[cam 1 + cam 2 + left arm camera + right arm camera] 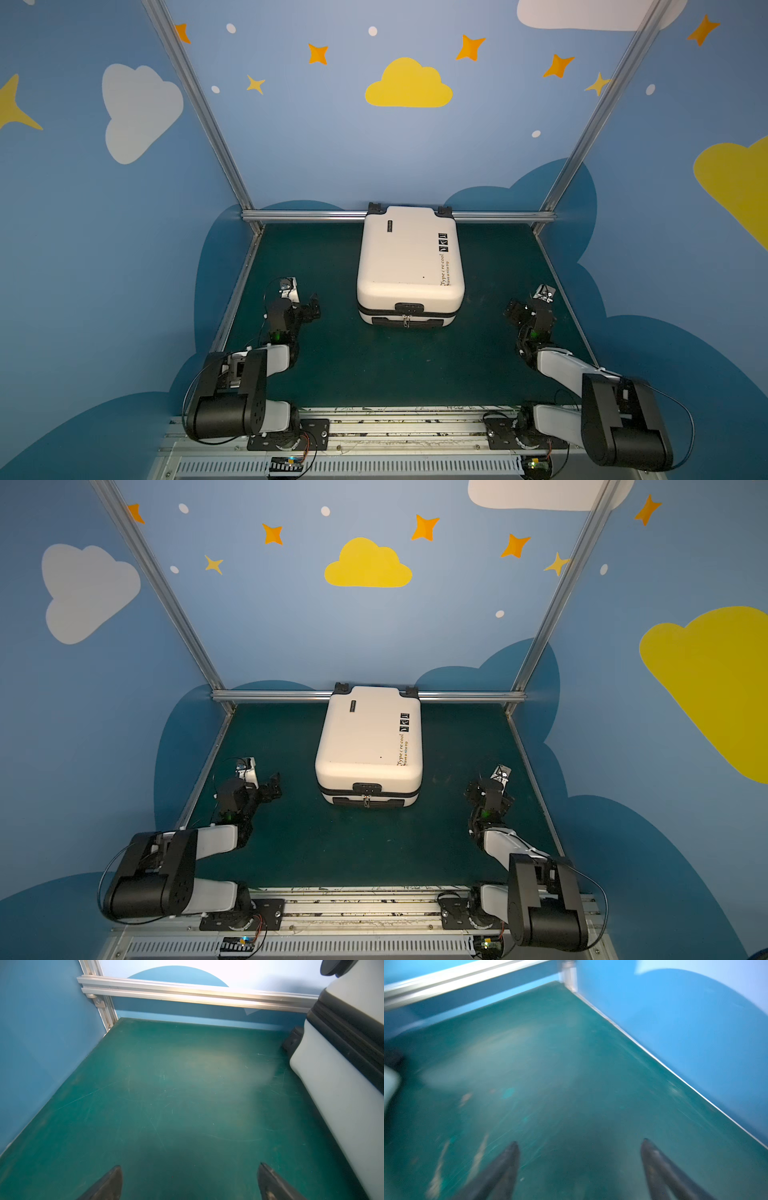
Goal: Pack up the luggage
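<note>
Two grippers are mine, and both stand spread with nothing between their fingers. My left gripper point(311, 306) sits low near the left edge of the table point(374, 365), and in its wrist view point(189, 1166) the two dark fingertips point(116, 1169) are wide apart over bare green surface. My right gripper point(513, 311) sits near the right edge, about level with the left one, and its wrist view point(580, 1141) is blurred but shows its fingers point(646, 1145) clearly parted above the table. Neither gripper touches the luggage point(409, 257), which lies flat and closed between them, at the middle of the far edge. Its black wheels point(374, 208) reach the metal rail point(307, 215) that runs along that edge. Its lock point(409, 308) faces the near edge, where the black zipper band point(444, 314) runs round the shell. Small black text and square icons sit along the right side of its cream top in both top views point(368, 737). From my left wrist I see its side point(332, 1088) close by, with the band across it. From my right wrist only a blurred pale corner point(390, 1082) shows at the border of the view. Blue walls point(124, 249) with clouds and stars stand round the table.
</note>
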{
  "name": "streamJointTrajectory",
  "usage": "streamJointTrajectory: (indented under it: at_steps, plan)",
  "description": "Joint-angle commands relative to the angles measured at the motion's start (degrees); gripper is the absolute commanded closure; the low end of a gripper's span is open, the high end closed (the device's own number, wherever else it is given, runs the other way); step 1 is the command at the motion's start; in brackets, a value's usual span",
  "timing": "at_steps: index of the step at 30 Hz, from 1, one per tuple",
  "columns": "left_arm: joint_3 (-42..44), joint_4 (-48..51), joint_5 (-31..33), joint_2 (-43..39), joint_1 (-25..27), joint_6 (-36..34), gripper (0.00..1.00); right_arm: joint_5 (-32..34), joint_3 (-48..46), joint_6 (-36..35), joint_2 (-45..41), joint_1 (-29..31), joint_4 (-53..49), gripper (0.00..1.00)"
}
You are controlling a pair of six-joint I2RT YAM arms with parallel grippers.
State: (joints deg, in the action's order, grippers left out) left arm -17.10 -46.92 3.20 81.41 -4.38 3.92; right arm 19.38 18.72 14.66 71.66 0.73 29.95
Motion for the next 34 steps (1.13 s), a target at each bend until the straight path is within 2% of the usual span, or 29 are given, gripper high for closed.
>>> streamJointTrajectory:
  at_steps: [1,2,4,6,9,14,34]
  plan:
    - [-0.23,-5.12,-3.47,2.03,-0.32,0.23,0.01,-11.92,2.39,-5.91,5.23,0.22,4.95,0.18]
    - [-0.4,-5.15,-4.08,2.62,-0.28,-0.07,0.0,-13.04,1.21,-8.31,8.8,0.1,12.79,0.18]
    - [-0.67,-5.65,-5.53,4.06,-0.22,-0.94,0.01,-15.07,1.96,-9.19,12.96,-0.46,17.6,0.16]
    - [-1.64,-6.3,-7.35,5.92,-0.33,-0.65,0.0,-18.11,4.51,-11.23,13.67,-0.68,13.93,0.09]
    - [-7.66,4.0,-10.88,6.85,0.28,-3.58,0.0,-14.76,10.31,-7.03,11.06,-0.09,-2.59,0.06]
    - [-7.66,4.05,-10.91,6.79,0.24,-3.63,0.0,-10.59,10.48,-7.6,11.17,1.91,-3.19,0.06]
    - [-6.83,3.08,-10.43,6.25,0.51,-3.77,0.0,-11.16,10.72,-7.53,11.22,1.65,-3.41,0.06]
